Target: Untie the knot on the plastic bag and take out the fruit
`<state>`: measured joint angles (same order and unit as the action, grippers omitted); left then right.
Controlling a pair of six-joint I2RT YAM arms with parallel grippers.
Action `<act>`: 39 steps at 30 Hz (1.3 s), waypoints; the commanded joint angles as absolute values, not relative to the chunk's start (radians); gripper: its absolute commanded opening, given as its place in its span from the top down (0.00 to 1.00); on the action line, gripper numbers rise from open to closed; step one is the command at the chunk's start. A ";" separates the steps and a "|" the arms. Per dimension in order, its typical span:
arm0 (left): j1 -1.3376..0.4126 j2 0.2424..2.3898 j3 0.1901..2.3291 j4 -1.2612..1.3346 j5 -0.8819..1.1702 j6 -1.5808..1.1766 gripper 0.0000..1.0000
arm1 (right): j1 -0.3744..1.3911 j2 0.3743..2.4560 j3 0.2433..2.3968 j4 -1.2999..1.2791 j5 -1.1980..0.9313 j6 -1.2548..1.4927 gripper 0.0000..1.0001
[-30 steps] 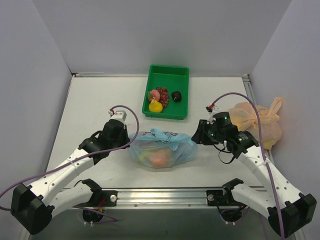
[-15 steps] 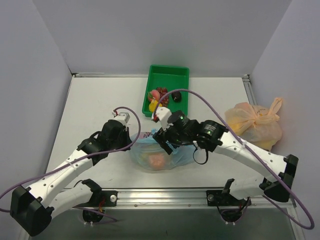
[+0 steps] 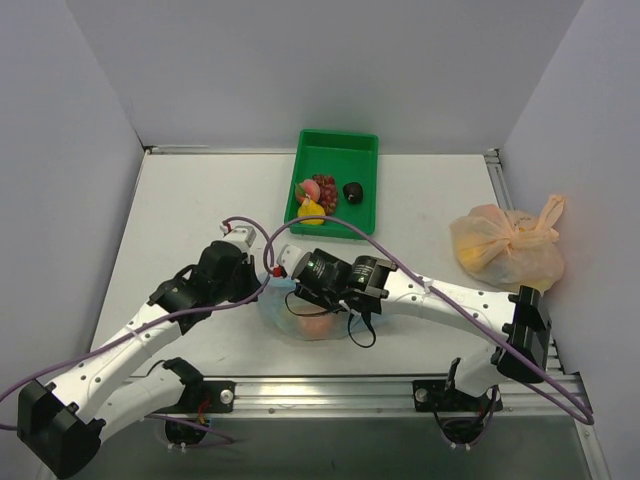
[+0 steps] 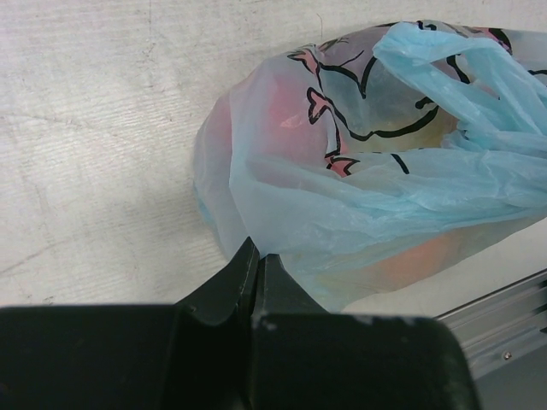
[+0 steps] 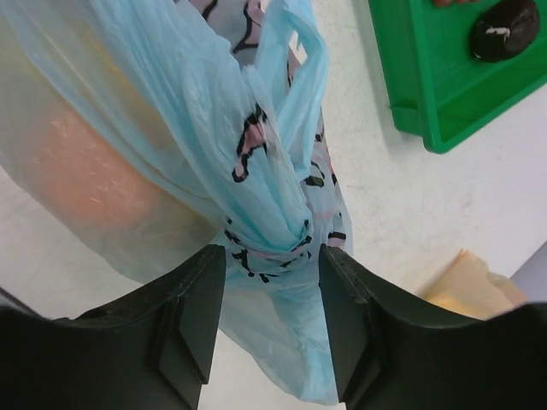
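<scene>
The light blue plastic bag [image 3: 330, 318] lies near the table's front edge, and orange fruit [image 3: 315, 323] shows through its film. In the right wrist view my right gripper [image 5: 272, 256] is open, one jaw on each side of the twisted knot [image 5: 275, 229], not pressing it. The bag's handle loops [image 5: 291, 77] rise beyond the knot. In the top view that gripper [image 3: 305, 298] points down over the bag's middle. My left gripper [image 4: 256, 250] is shut, its tips pinched at the bag's [image 4: 342, 171] near left edge. An orange fruit [image 4: 419, 256] glows through the film there.
A green tray [image 3: 335, 148] at the back centre holds a yellow pear, grapes, a pink fruit and a dark one [image 5: 504, 26]. A knotted pale orange bag [image 3: 505, 248] sits by the right wall. The aluminium rail [image 3: 330, 385] runs along the front edge.
My right arm swung left from beside the bag to above it, opened its jaws and brought them astride the knot. The left gripper stayed shut at the bag's left edge.
</scene>
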<state>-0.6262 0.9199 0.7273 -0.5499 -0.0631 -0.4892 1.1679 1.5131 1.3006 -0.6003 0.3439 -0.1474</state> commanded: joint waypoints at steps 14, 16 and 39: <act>-0.589 0.919 0.723 -0.614 -0.181 -0.500 1.00 | 1.147 1.356 1.212 -0.594 0.468 -0.077 0.90; -0.580 0.923 0.718 -0.614 -0.187 -0.506 1.00 | 1.128 1.309 1.207 -0.589 0.454 -0.060 0.91; -0.416 0.936 0.707 -0.680 -0.187 -0.538 1.00 | 0.580 0.808 0.819 -0.060 -0.304 0.423 1.00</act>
<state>-0.4709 0.9440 0.7162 -0.6193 -0.1440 -0.5354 0.6224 0.8467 0.8055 -0.2073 -0.1970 0.3458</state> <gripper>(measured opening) 0.028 0.048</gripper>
